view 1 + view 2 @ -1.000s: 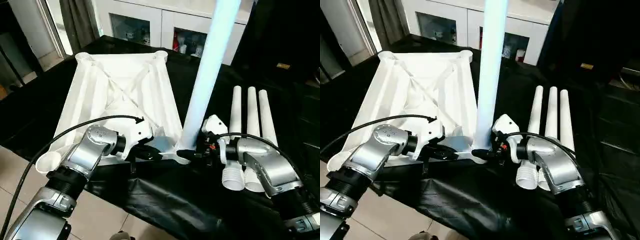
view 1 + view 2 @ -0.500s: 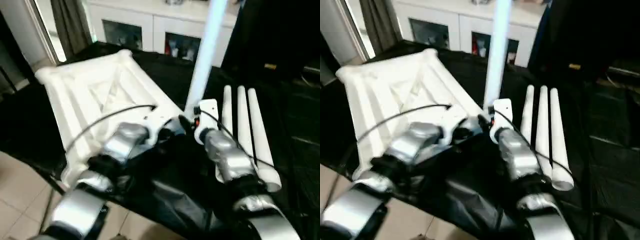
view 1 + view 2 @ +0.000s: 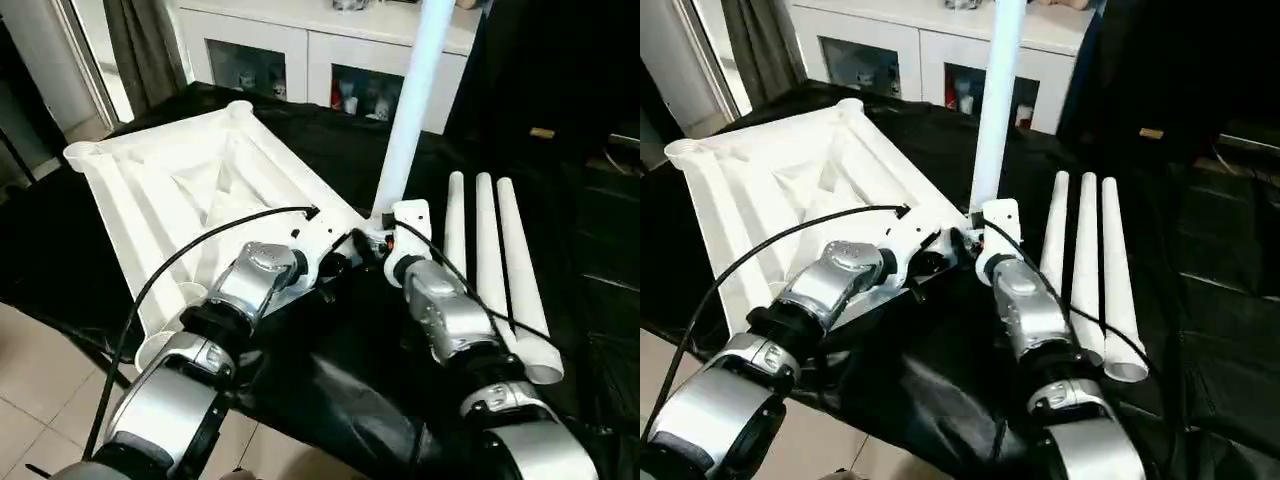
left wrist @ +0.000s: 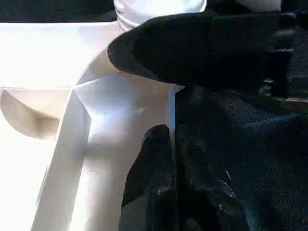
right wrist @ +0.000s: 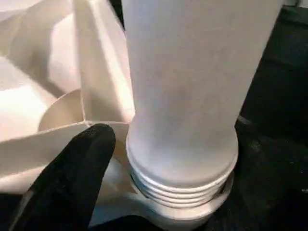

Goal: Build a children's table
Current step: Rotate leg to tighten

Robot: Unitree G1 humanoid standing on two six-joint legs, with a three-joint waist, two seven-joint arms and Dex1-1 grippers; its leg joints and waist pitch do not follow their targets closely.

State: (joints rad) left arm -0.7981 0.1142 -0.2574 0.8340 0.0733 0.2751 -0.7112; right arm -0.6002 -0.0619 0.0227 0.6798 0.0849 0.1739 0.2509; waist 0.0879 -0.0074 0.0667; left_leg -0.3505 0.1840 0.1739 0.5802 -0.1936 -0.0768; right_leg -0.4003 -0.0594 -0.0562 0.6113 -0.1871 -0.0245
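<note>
I count four white legs. One leg (image 3: 405, 120) stands up straight in a round corner hole of the tabletop (image 3: 170, 190), and three loose legs (image 3: 495, 250) lie side by side to the right. The tabletop lies upside down, smooth plastic with ribs, on a black cloth (image 3: 330, 350). My left gripper (image 4: 163, 96) pinches the tabletop's thin edge. My right gripper (image 5: 82, 163) sits at the standing leg's ringed bottom; I cannot tell its fingers. A white cabinet (image 3: 300, 50) stands behind.
</note>
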